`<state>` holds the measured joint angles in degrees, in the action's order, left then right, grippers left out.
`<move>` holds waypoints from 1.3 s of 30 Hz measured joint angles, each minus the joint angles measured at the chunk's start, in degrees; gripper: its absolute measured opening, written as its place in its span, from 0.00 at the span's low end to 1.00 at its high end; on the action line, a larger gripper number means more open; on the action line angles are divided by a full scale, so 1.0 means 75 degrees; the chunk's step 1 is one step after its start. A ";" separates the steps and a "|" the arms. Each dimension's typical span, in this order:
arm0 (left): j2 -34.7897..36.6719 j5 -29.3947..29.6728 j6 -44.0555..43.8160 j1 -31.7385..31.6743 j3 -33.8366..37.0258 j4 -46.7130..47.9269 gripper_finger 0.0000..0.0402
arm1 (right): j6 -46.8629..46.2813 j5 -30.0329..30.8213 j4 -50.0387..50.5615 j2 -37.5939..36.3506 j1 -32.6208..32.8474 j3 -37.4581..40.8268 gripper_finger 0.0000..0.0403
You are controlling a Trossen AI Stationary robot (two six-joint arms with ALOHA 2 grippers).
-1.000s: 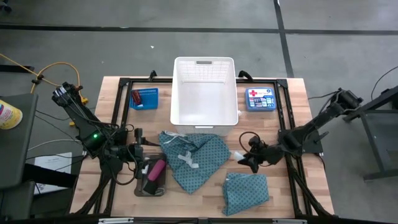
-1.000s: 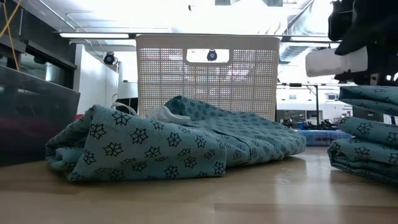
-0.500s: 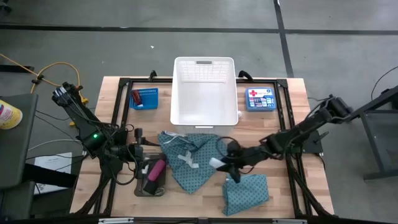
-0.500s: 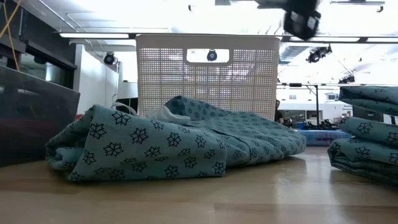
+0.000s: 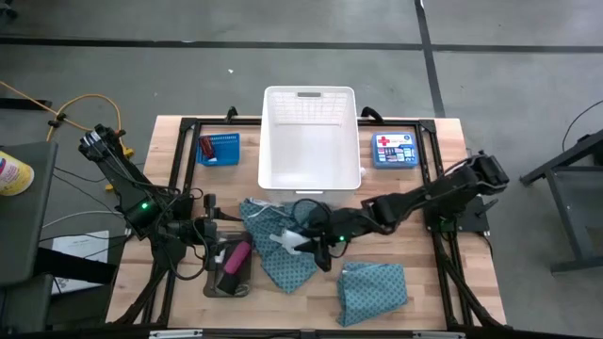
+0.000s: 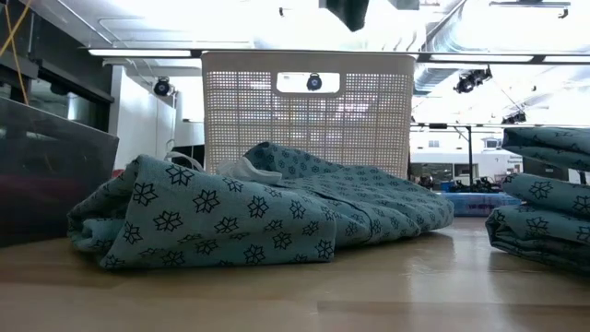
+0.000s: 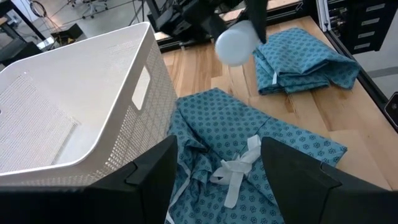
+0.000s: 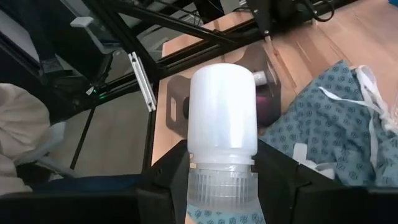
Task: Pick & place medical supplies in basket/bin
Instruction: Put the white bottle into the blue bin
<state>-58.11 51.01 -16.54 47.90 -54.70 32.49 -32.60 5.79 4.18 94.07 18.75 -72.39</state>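
My right gripper (image 5: 318,247) reaches in from the table's right and hangs over the loose teal dotted cloth (image 5: 281,252), shut on a small white tube (image 5: 301,243). White ties (image 7: 235,169) lie on that cloth. A second teal cloth (image 5: 374,290) lies folded near the front edge. My left gripper (image 5: 211,231) is open and waits beside the grey tray (image 5: 213,282), which holds the pink cylinder (image 5: 236,255) and a black block (image 5: 230,280). The white slotted basket (image 5: 309,141) stands behind the cloth. In the low view only the right gripper's dark underside (image 6: 347,11) shows. My right gripper (image 8: 222,163) pinches the white tube between its two fingers at the ribbed cap end (image 8: 221,177). The tube's smooth body (image 8: 222,112) sticks out forward past the fingertips. The fingers come from the table's right, pointing left. The tube is lifted clear above the loose cloth.
A small blue mesh basket (image 5: 219,149) with red pieces (image 5: 205,147) sits left of the white basket. The flat blue box with a red cross (image 5: 394,149) lies to its right. Bare wood shows along the near edge, between tray and folded cloth.
My right arm has swung toward the table's left, carrying the white tube from beside the folded cloth across to above the loose cloth's middle. Its grip on the tube looks unchanged. The cloths have stayed put.
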 joint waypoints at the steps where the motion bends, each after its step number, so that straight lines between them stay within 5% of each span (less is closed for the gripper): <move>1: -0.0001 -0.0001 -0.0003 0.0000 0.0000 0.0000 0.55 | 0.0015 -0.0031 -0.0011 0.0015 -0.0066 -0.0008 0.33; 8: 0.0000 -0.0058 0.0000 -0.0021 0.0000 -0.0069 0.55 | 0.0180 -0.0170 0.0004 0.0017 -0.0216 -0.0005 0.33; 22: -0.0757 -0.2586 0.1988 -0.1853 0.0000 -0.2465 0.55 | 0.0366 -0.0225 -0.0077 0.0017 -0.0189 -0.0005 0.33; 39: -0.1046 -0.4501 0.2296 -0.3098 0.0000 -0.3250 0.55 | 0.1116 -0.0214 -0.0239 0.0017 -0.0213 0.0004 0.33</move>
<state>-65.95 17.26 0.68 24.67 -54.70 8.11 -24.23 4.19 2.39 94.19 17.14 -72.36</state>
